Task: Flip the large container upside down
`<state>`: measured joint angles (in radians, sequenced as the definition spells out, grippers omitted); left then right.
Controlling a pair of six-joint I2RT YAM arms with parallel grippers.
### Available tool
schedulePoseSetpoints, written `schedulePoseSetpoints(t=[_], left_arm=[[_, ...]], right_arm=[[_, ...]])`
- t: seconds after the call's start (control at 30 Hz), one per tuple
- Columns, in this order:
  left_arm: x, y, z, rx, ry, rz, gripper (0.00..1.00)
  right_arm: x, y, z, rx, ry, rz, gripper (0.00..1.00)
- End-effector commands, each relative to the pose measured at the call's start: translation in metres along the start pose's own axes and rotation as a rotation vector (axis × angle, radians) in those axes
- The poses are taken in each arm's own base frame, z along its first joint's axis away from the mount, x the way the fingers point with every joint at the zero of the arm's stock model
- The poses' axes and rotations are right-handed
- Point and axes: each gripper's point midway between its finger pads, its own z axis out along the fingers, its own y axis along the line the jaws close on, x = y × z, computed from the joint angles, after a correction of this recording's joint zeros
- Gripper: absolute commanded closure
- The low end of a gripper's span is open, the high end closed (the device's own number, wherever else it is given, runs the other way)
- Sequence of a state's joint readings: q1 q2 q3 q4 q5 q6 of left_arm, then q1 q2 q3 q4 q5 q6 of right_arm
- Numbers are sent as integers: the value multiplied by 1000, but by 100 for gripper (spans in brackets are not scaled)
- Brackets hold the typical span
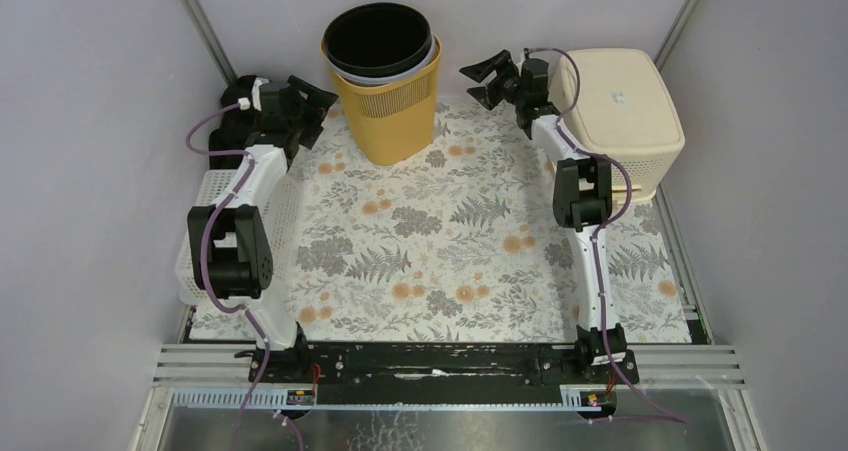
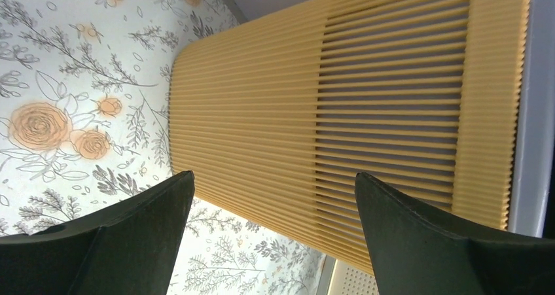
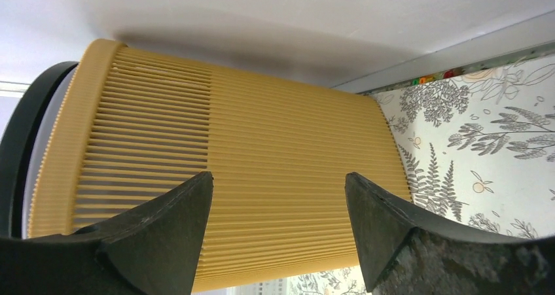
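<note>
The large container (image 1: 385, 121) is a yellow ribbed bin standing upright at the back centre of the table, mouth up, with a black bin (image 1: 378, 36) nested inside it. My left gripper (image 1: 318, 111) hangs open just to its left and is not touching it. In the left wrist view the yellow wall (image 2: 314, 112) fills the space beyond the open gripper (image 2: 275, 175). My right gripper (image 1: 478, 83) stands open a little to the container's right. The right wrist view shows the ribbed side (image 3: 262, 138) ahead of the open gripper (image 3: 278, 174), with a gap between them.
An upside-down beige basket (image 1: 625, 111) sits at the back right behind the right arm. A white perforated basket (image 1: 230, 231) lies at the left edge under the left arm. A floral mat (image 1: 450, 251) covers the table. Grey walls close in on three sides.
</note>
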<state>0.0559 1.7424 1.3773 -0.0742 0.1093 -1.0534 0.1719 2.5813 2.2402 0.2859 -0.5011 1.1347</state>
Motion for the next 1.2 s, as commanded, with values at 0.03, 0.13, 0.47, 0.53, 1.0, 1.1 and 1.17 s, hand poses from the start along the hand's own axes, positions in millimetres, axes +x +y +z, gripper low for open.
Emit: schedulePoseSetpoints(t=[0.03, 0.13, 0.47, 0.53, 1.0, 1.1, 1.17], left_arm=[[16, -8, 9, 53, 17, 4, 0], [23, -4, 12, 43, 31, 6, 0], [34, 7, 16, 20, 46, 20, 0], [36, 10, 16, 16, 52, 20, 0], [42, 24, 10, -15, 58, 37, 0], [41, 27, 10, -27, 55, 37, 0], [38, 28, 13, -34, 44, 37, 0]], right_arm=[[19, 54, 8, -212, 68, -13, 18], [34, 53, 14, -232, 94, -9, 18], [77, 47, 26, -255, 172, 3, 17], [85, 45, 22, -254, 189, 1, 18], [135, 36, -40, -193, 275, -79, 19], [122, 36, -35, -143, 245, -100, 19], [112, 39, -28, -135, 214, -95, 19]])
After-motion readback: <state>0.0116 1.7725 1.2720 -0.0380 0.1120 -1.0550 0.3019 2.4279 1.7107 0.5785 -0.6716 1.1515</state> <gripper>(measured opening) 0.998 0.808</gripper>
